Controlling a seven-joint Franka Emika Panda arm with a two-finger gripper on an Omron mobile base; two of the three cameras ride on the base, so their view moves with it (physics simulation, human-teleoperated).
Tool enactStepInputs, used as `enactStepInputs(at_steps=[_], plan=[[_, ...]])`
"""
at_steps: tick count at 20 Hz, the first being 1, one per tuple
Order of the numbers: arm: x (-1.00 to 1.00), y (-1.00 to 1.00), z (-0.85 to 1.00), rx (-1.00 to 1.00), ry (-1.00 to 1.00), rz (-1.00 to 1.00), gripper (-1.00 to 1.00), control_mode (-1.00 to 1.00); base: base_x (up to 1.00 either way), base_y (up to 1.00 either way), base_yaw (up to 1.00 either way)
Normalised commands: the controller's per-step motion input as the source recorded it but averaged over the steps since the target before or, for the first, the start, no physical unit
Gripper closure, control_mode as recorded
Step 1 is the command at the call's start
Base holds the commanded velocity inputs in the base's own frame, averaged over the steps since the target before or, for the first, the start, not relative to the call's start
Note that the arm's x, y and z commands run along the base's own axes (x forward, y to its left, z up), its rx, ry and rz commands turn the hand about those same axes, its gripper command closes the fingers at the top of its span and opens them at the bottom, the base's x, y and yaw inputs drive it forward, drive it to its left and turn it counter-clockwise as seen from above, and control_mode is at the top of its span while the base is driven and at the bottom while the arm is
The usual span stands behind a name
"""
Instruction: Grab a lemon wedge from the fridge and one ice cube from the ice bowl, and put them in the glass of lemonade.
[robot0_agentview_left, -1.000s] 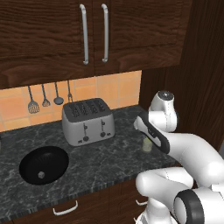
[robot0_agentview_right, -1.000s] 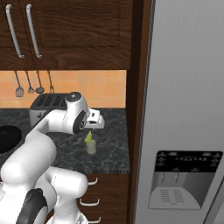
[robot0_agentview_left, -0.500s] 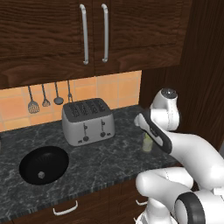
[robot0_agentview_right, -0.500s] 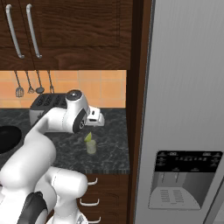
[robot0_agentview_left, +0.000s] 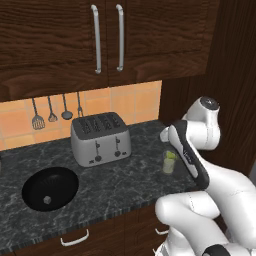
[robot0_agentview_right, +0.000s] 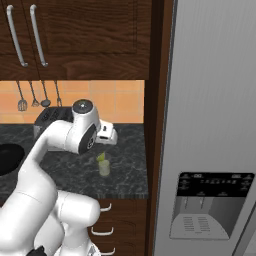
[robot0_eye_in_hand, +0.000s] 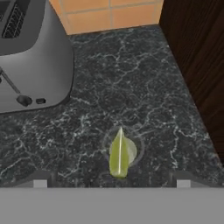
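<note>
Your small yellow-green lemon wedge (robot0_eye_in_hand: 119, 154) already sits in the clear tumbler of pale lemonade (robot0_agentview_left: 169, 162) on the dark marble counter (robot0_agentview_left: 130, 175); the end effector (robot0_eye_in_hand: 111, 180) hangs released above it. The pale ice cube (robot0_agentview_left: 47, 200) waits in the wide black bowl (robot0_agentview_left: 50, 187), well apart.

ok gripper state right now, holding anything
Gripper: open, holding nothing; it hangs above the glass of lemonade, with the lemon wedge in the glass.
</note>
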Motion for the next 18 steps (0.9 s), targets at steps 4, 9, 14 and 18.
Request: enactStepInputs(at_steps=[4,9,14,18], plan=[[-1.00,-0.14,0.31,0.10,-0.01,-0.01,-1.00,-1.00,0.00,0.00,0.00],[-0.69,-0.15,0.58,0.06,0.04,-0.01,-1.00,-1.00,0.00,0.00,0.00],[-0.46,0.03,0.90,0.03,0.00,-0.07,-1.00,-1.00,0.00,0.00,0.00],[0.00,0.23,1.00,0.00,0.04,0.00,-1.00,-1.00,0.00,0.00,0.00]])
